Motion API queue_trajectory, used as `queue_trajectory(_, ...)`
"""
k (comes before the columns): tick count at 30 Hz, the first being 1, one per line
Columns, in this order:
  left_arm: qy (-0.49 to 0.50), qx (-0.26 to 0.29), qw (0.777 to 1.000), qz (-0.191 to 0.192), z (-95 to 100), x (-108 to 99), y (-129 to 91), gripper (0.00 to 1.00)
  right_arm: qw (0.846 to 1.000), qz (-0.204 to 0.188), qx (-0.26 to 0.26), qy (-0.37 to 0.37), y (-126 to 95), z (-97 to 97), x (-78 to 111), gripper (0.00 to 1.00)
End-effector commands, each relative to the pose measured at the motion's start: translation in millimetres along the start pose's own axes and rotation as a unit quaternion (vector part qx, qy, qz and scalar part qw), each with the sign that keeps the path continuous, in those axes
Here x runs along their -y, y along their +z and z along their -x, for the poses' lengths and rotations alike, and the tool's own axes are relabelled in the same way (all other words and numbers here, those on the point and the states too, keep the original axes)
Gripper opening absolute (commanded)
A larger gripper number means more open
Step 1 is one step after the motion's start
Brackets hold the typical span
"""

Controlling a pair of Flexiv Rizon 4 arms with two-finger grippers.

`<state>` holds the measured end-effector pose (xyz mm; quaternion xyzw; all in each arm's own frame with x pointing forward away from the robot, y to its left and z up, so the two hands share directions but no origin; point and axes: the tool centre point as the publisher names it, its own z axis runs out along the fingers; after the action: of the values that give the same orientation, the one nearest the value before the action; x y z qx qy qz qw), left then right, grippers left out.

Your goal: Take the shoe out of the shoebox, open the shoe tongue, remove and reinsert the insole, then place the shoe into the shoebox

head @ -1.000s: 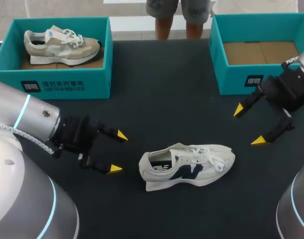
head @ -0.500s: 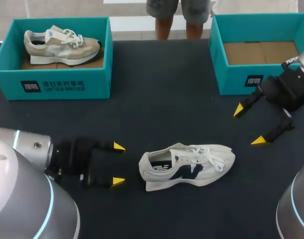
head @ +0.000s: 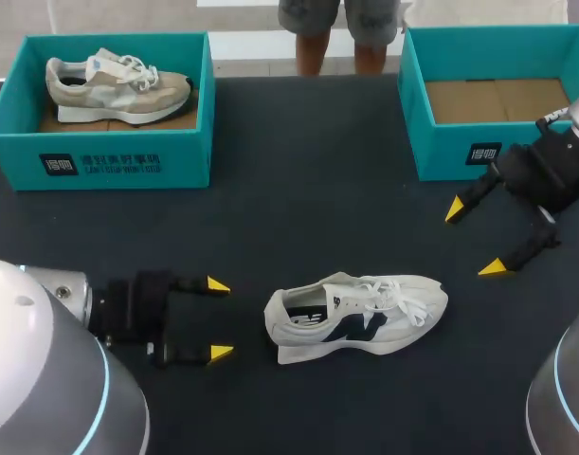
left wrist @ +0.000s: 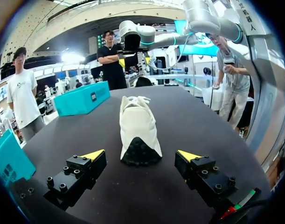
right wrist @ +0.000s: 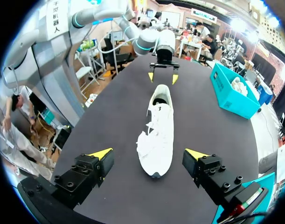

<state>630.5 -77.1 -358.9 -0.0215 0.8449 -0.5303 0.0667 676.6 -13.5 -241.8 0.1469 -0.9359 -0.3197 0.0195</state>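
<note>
A dark bench (head: 308, 171) carries everything. The white sneaker (head: 360, 313) with a navy side mark stands on its sole near the middle of the bench, out of either box. Its long axis runs across the bench from side to side. The heel and open collar point at the left gripper (head: 219, 318), and the toe points towards the right gripper (head: 474, 239).

The left gripper sits low, just off the heel and in line with the sneaker's long axis. Its jaws stand wide apart, wider than the heel, and touch nothing. A strip of dark bench shows between them and the heel. The right gripper hangs beyond the toe and farther back on the bench, well apart from the sneaker. Its jaws are likewise spread and hold nothing.

Two teal shoeboxes stand along the far edge, both well apart from the sneaker, with a broad stretch of bench between. The left shoebox (head: 99, 161), beyond the heel end, holds a beige sneaker (head: 118, 87) lying lengthwise. The right shoebox (head: 460, 152), beyond the toe end, shows its brown cardboard floor.

The laces lie loose over the white sneaker's tongue. Inside the collar the insole shows, with a logo printed on it. The right shoebox is cut off at its outer side, and the left arm's bulk covers the bench's near corner on the heel side.
</note>
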Motion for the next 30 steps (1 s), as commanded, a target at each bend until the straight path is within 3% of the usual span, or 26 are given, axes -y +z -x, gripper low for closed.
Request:
queue_trajectory(1,-0.017,0.013,1.000,-0.009,-1.9,-5.1,6.6,1.00,1.000,-0.001,0.000,0.000,0.8,-0.2,-0.1,1.00)
queue_trajectory(13,-0.017,0.013,1.000,-0.009,-1.9,-5.1,6.6,1.00,1.000,-0.001,0.000,0.000,0.8,-0.2,-0.1,1.00)
queue_trajectory(19,-0.030,0.014,0.999,-0.003,-1.0,-12.0,27.7,1.00,1.000,-0.001,0.000,0.000,0.8,-0.2,-0.1,1.00)
queue_trajectory(30,-0.052,0.037,0.998,-0.014,-1.1,-6.1,50.6,1.00,1.000,-0.001,0.000,0.000,0.8,-0.2,-0.1,1.00)
